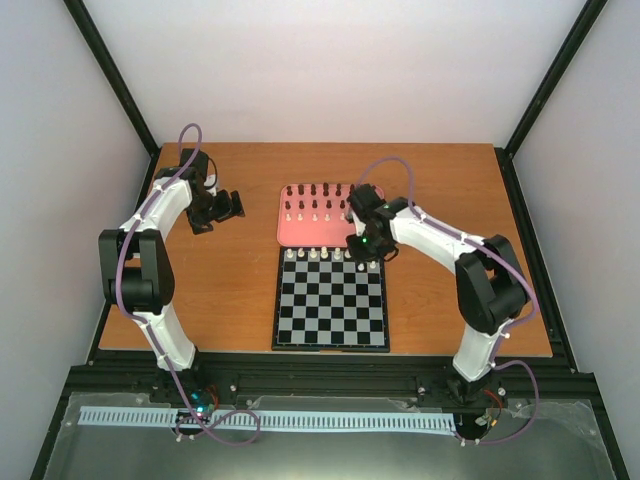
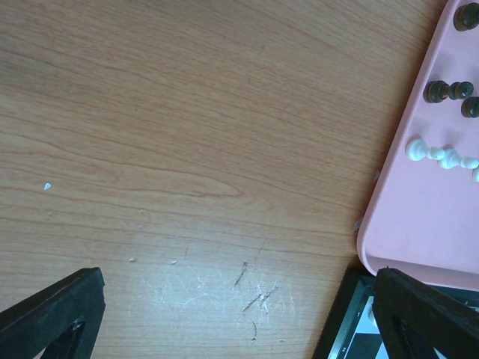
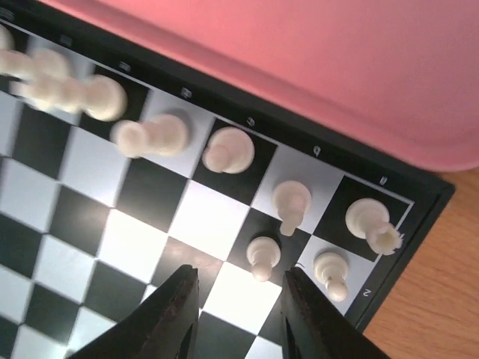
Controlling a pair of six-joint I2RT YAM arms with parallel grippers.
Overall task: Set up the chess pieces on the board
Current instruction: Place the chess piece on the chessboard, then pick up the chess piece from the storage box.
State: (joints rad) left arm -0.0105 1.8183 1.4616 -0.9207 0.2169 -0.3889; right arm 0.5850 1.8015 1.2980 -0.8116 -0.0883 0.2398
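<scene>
Top external: board (image 1: 330, 300) lies centre, with the pink tray (image 1: 300, 237) against its far edge. Right gripper (image 1: 366, 246) hides board's far-right corner, fingers apart above cream chess pieces (image 3: 228, 149); leftmost ones blurred. Left gripper (image 1: 226, 206), left of board, gapes.

An orange-brown wood-grain desk (image 1: 230, 300) fills the middle of the top view under even, soft light. Plain white walls (image 1: 330, 70) close it in at the back and both sides, with slanting black metal posts (image 1: 112, 75) in the upper corners. Along the lower edge runs a black slotted metal rail (image 1: 330, 380), then a long white toothed strip (image 1: 300, 420) on a shiny grey sheet (image 1: 330, 455). Fine pale scratches (image 2: 254, 292) mark the wood at the lower centre of the left wrist view.
</scene>
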